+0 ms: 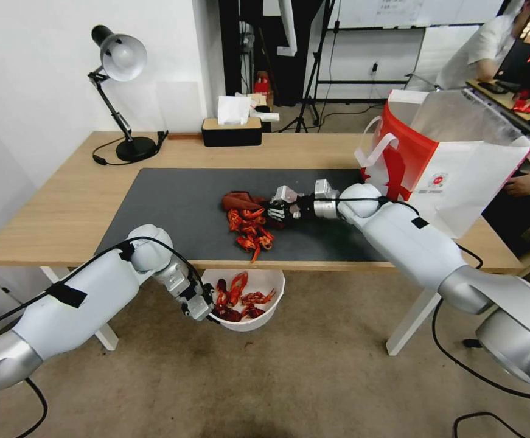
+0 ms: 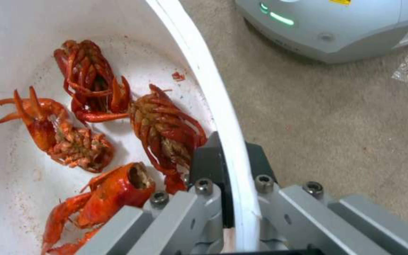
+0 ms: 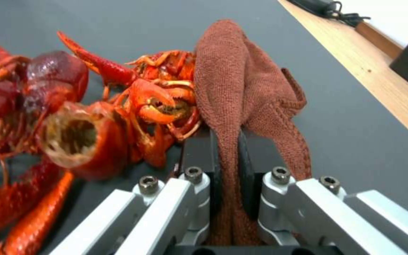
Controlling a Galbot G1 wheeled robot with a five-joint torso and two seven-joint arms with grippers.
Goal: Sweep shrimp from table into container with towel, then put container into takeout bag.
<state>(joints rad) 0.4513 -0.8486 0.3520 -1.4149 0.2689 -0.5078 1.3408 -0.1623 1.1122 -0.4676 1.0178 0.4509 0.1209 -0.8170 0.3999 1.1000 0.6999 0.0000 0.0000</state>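
A heap of red shrimp lies on the dark mat near the table's front edge, close up in the right wrist view as shrimp. My right gripper is shut on the rust-red towel, whose cloth rests against the heap's far side. Below the table edge, my left gripper is shut on the rim of the white container, one finger inside and one outside the wall. Several shrimp lie in the container. The red-and-white takeout bag stands open at the table's right end.
A black desk lamp stands at the table's back left. A black tissue box sits at the back centre. A person sits behind the bag at the right. Carpet floor lies below the container, with my base nearby.
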